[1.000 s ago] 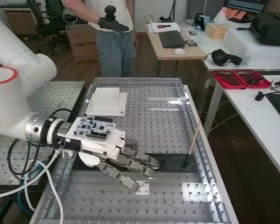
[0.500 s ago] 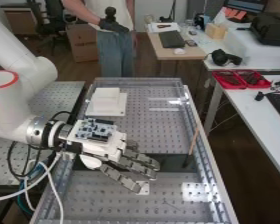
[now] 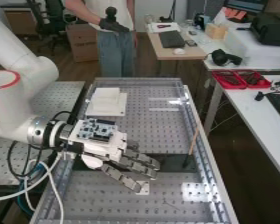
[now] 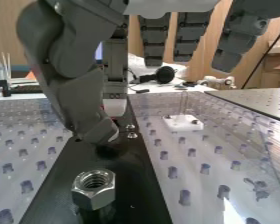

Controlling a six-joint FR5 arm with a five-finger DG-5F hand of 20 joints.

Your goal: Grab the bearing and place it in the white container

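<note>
Bearing (image 4: 94,189): stood upright on the bar (image 4: 134,200), and looked like a metal hex nut with a threaded bore; it was nearer the wrist camera than the tips of the hand (image 3: 105,148), apart from them.
Grasp: nearly closed, with most fingers (image 3: 136,164) stretched out and nothing between them and the thumb (image 4: 81,95).
Thumb: bent down over the bar, its tip beyond the bearing as seen from the wrist; whether it touched the bar, I cannot tell.
Board: a small circuit board (image 3: 96,130) sat on the back of the hand.
Arm: white (image 3: 11,110), coming in from the high view's left, with the hand low over the bench (image 3: 157,202).
Bar: black, lying across the bench, passing under the hand.
Bolts: two small shiny heads (image 4: 131,131) on the bar, farther from the wrist camera than the bearing.
Block: small and white (image 4: 182,123), on the bench beside the bar, with thin upright pins.
Stick: thin and wooden (image 3: 193,142), slanted near the bench's right side in the high view.
White box: on a flat white plate (image 3: 117,111) toward the bench's far end, the box (image 3: 107,96) well apart from the hand.
Red trays: on the side table (image 3: 254,117), both trays (image 3: 238,80) beyond the bench.
</note>
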